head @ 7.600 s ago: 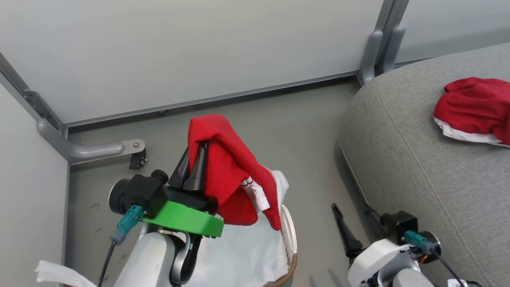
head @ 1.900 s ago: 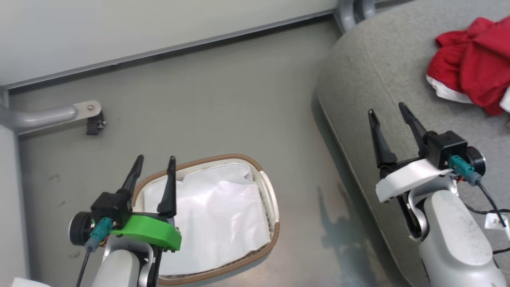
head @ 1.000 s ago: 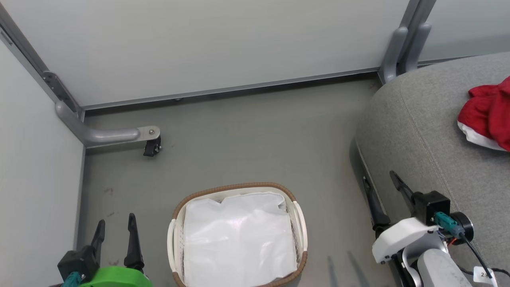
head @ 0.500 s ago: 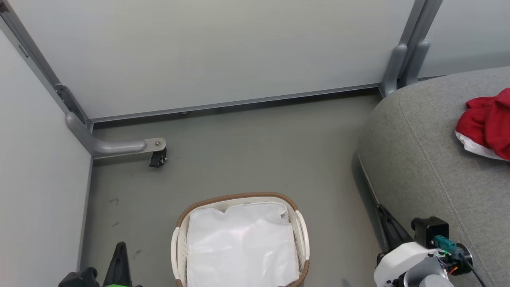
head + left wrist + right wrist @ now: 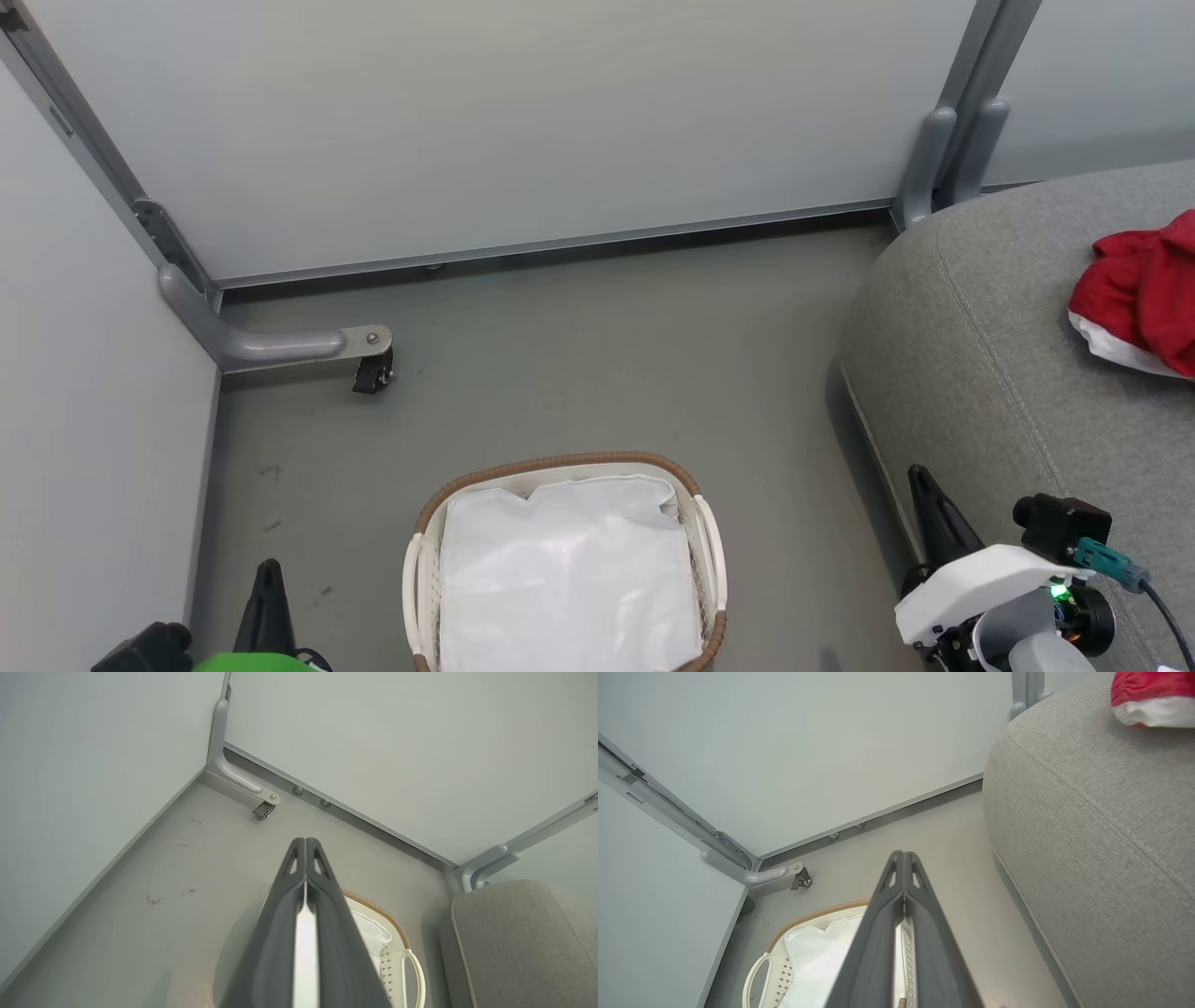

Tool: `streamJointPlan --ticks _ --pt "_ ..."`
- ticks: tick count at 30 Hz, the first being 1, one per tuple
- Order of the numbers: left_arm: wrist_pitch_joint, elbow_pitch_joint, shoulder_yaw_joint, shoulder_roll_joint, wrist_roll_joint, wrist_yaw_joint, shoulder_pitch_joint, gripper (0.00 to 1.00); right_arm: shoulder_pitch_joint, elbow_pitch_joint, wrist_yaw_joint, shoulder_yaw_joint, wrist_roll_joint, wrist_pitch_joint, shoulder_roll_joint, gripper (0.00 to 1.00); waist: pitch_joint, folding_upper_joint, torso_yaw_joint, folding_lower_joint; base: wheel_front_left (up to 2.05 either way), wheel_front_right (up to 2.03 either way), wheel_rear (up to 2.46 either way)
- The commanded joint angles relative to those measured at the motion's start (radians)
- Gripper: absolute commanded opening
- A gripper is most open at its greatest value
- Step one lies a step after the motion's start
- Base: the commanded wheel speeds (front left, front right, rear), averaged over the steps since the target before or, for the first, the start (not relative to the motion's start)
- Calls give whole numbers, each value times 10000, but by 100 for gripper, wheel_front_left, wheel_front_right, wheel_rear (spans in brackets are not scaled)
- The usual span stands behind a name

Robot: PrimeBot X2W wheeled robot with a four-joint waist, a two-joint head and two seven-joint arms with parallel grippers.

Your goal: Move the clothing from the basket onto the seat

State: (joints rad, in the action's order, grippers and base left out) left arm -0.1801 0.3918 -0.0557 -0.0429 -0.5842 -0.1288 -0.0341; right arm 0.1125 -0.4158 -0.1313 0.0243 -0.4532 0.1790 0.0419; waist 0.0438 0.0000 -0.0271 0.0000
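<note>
Lying far right on the seat (image 5: pixel 990 355), the clothing (image 5: pixel 1134 289) is nearer the right pincer (image 5: pixel 920 478) than the left pincer (image 5: pixel 270 571); both are pressed together, empty, flanking the basket (image 5: pixel 560 460).

The left claw (image 5: pixel 306 841) and right claw (image 5: pixel 903 854) have shut.

My right gripper (image 5: pixel 903 858) has its two dark fingers pressed flat together, tip to tip. Below and to their left the basket (image 5: pixel 817 913) stands on the grey floor (image 5: pixel 952 858), its white lining (image 5: pixel 817 956) showing. On my right rises the seat (image 5: pixel 1087 835), one rounded corner towards the wall. The clothing (image 5: pixel 1153 693) lies on its top, well back from that corner.
</note>
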Motion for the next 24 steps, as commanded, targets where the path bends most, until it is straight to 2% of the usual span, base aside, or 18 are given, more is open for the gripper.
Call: streamJointPlan --ticks 1,24 --pt "98 -205 -48 -45 -428 -5 329 0 82 234 0 -78 -454 -99 43 0 -6 0 4 0 0 0 0" --pt "976 -615 -222 -63 -3462 -12 693 0 43 713 2 -481 -3879 -969 64 0 -92 0 62 0 0 0 0"
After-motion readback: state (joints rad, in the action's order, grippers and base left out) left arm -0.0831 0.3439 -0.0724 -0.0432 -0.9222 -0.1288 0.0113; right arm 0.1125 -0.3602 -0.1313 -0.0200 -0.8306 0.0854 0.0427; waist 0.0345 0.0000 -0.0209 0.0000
